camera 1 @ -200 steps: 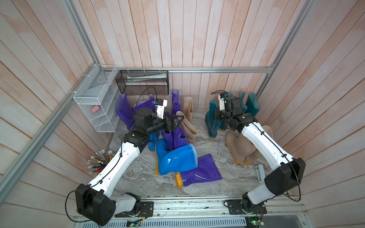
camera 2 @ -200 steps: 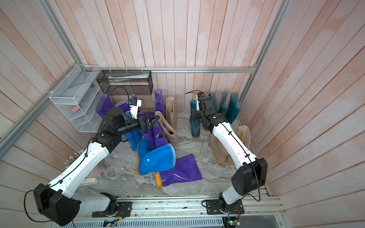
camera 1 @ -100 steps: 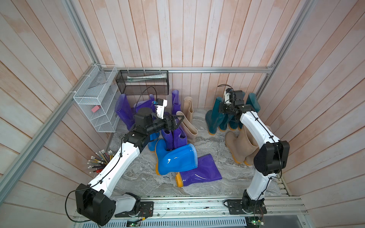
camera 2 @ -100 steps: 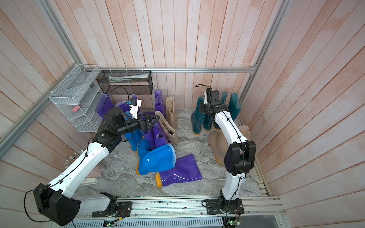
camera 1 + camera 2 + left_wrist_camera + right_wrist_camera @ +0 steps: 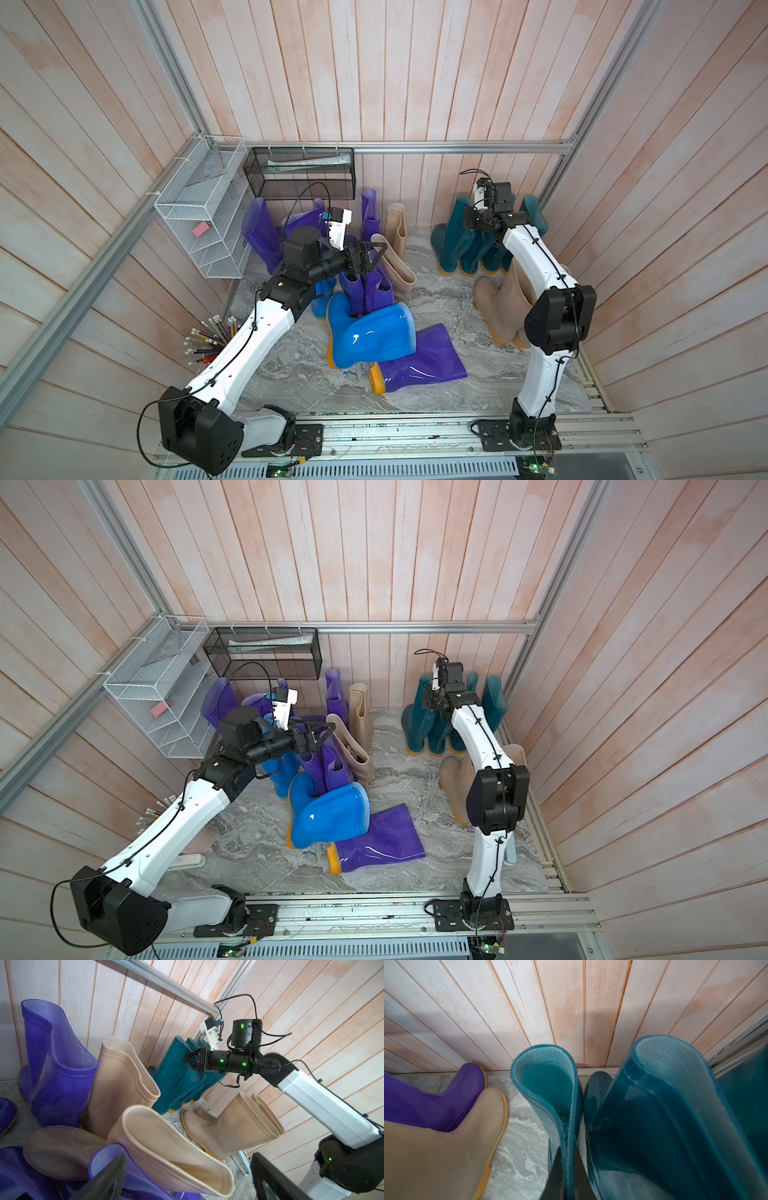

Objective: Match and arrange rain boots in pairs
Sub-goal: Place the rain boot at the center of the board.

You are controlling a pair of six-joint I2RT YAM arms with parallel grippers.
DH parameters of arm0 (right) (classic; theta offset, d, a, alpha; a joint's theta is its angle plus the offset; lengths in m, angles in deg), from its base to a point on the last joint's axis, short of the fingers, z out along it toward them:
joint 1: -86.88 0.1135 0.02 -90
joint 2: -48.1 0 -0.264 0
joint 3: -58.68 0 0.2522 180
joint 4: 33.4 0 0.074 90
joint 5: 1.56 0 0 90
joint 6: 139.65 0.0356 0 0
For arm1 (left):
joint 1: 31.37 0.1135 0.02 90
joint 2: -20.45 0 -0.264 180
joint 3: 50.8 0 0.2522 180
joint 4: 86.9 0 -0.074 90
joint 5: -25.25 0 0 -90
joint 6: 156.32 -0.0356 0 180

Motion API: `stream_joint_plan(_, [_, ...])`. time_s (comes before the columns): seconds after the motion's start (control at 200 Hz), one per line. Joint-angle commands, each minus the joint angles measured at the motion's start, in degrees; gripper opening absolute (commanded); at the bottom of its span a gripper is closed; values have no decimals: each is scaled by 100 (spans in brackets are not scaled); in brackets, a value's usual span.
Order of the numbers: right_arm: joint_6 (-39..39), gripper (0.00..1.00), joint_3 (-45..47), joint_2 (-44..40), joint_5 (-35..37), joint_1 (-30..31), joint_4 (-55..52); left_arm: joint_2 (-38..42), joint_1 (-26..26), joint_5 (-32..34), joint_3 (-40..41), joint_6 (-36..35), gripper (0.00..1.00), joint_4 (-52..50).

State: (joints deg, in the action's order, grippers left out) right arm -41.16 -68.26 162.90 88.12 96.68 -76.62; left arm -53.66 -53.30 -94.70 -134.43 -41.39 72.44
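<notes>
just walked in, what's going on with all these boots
The robot is matching rain boots into pairs. The right gripper is shut on the cuff of a teal boot, upright beside the other teal ones by the back wall. The left gripper hangs open above a tilted beige boot; a blue boot and a purple boot lie tipped over.

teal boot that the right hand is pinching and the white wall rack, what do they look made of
Teal boot: probably rubber or soft PVC, glossy and reflective outside; a woven fabric lining shows inside the rim.
White wall rack: looks like white-coated metal wire mesh, a fine see-through grid on thin rods.
</notes>
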Motion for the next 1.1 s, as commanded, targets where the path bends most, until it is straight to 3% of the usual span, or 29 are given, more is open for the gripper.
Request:
stream_joint_plan(0.0, [-252,0,-391,20,108,-49,212,115,-29,68,-141,-136,96,-41])
stream_joint_plan(0.175, [-374,0,-304,-144,213,-44,148,90,-29,69,-144,-145,96,-49])
stream_joint_plan(0.315, [-293,29,-318,-130,-98,-40,110,63,-30,42,-150,-142,96,-53])
stream_joint_plan(0.49, [-202,44,-336,-334,-244,-19,-17,115,-27,145,-150,-202,96,-83])
stream_joint_plan(0.66, [89,51,-56,-1098,-49,127,156,133,-30,255,-150,-206,96,-90])
stream_joint_plan(0.805, [93,58,637,-1797,332,715,626,167,-21,446,-117,-214,96,-102])
stream_joint_plan(1.095, [53,62,1080,-1914,812,963,439,194,-21,474,-124,-225,96,-97])
